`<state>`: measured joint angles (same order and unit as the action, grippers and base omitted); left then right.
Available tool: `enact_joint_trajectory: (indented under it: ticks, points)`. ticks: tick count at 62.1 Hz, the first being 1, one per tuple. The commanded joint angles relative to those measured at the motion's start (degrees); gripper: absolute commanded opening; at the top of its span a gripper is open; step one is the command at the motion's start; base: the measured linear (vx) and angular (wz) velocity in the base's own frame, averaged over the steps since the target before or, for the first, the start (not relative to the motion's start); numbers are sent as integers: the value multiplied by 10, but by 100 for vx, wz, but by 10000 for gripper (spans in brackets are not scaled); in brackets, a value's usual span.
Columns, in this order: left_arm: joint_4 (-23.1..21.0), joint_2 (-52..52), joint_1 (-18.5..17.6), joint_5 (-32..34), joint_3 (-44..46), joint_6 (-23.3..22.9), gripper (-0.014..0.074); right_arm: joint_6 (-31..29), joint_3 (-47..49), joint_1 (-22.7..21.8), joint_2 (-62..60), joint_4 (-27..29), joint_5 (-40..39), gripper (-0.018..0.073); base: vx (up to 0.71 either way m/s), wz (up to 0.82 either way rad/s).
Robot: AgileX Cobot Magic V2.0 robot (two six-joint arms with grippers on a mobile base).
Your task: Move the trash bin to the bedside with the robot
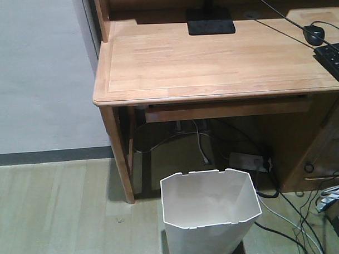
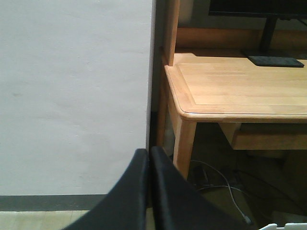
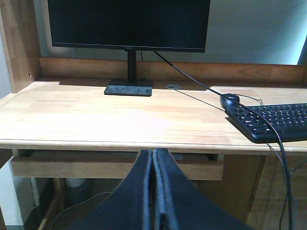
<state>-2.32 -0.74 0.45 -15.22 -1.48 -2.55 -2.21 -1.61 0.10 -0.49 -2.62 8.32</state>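
Down on the floor (image 1: 55,214), the trash bin (image 1: 208,206) is seen standing upright before the wooden desk (image 1: 212,64), near its front left leg. The left gripper (image 2: 148,153) is closed on nothing, level with the desk's left corner, the bin lying lower to its right. The right gripper (image 3: 153,153) is likewise closed and empty, facing the desk's front edge; the bin's place relative to it cannot be told.

Matte black end effectors (image 2: 149,153) (image 3: 154,154) (both tapered)

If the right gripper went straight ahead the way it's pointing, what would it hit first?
Probably the front edge of the wooden desk or the pull-out shelf just under it. The closed tips of the right gripper line up about there. Depth is unclear from the wrist view.
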Motion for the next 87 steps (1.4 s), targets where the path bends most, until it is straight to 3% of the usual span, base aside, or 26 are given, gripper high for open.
enact_joint_trajectory:
  ticks: [1,28,59,87]
  points:
    - [-2,-8,0,40,-7,-3,-6,-8,-4,0,-8,-10,-42,-9,0,0]
    - [-2,-8,0,40,-7,-3,-6,-6,9,0,-7,-2,-89,-9,0,0]
    - [-2,-8,0,40,-7,-3,-6,-2,190,0,176,9,-26,-9,0,0]
    - [-2,-8,0,40,-7,-3,-6,-5,189,0,220,10,-46,-1,0,0]
